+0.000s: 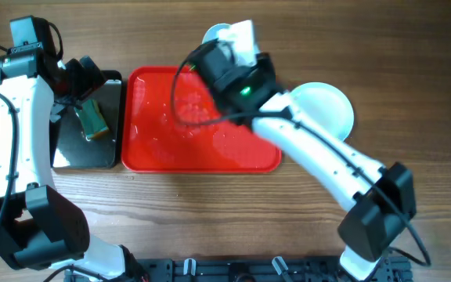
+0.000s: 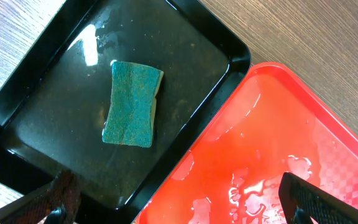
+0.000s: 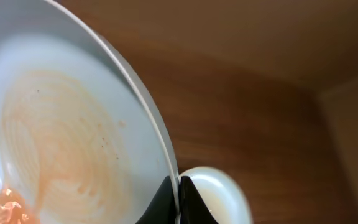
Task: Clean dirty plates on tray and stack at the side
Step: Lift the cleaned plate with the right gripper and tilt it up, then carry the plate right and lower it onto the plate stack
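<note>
Here, the right tool [image 3: 176,198] is pinching the rim of a smeared plate [image 3: 61,124], its fingers closed tight on the edge, holding it at the far edge of the wet red tray [image 1: 155,149]. The left tool [image 2: 182,198] is hanging wide apart and empty over the sponge [image 2: 131,104] in the black tray [image 2: 36,118]. Good practice is presenting the soiled face toward the sponge while gripping firmly, as wet ware probably slips. Another plate [image 1: 327,106] is resting on the surface [image 1: 210,211] at right.

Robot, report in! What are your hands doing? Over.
Right hand shut on smeared plate, at rim. Left hand open, sponge loose in black tray. Nothing blocking.
</note>
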You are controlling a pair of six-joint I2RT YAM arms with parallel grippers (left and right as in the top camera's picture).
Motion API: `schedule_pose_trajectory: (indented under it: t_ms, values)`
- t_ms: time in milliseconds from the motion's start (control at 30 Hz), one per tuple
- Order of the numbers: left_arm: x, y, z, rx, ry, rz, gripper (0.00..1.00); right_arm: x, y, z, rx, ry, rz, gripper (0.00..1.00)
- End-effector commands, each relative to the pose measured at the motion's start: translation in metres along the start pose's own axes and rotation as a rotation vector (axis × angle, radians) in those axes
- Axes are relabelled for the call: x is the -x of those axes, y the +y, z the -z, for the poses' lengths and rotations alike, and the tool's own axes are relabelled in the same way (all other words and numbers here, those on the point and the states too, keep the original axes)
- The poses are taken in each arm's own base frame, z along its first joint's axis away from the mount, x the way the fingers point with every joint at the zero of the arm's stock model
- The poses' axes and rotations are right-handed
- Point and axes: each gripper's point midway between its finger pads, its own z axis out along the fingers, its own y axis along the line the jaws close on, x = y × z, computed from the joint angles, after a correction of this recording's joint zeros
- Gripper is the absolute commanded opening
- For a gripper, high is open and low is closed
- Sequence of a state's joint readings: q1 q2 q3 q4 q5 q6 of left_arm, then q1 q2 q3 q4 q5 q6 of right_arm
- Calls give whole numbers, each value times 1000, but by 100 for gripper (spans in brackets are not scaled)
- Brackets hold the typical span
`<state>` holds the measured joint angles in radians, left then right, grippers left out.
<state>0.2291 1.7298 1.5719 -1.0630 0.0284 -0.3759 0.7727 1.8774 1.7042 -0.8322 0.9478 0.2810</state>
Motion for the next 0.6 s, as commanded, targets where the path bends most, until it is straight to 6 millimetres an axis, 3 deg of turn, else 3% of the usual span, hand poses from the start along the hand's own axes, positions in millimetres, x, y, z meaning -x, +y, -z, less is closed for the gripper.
schedule_pose_trajectory:
  t_ms: [0,167,400,467,567]
  values:
    - [0,-4,1,-14,3,-4,100,17,-14,37,-198,-133,50,4]
    - [0,-4,1,-14,2,-4,100,23,-15,59,-269,-197,70,4]
    - [0,-4,1,-14,2,-4,100,22,-12,60,-255,-196,68,4]
    - [0,-4,1,-14,2,-4,100,16,6,55,-145,-159,79,4]
    - [0,-4,1,-14,2,-4,100,-12,57,47,186,-18,113,4]
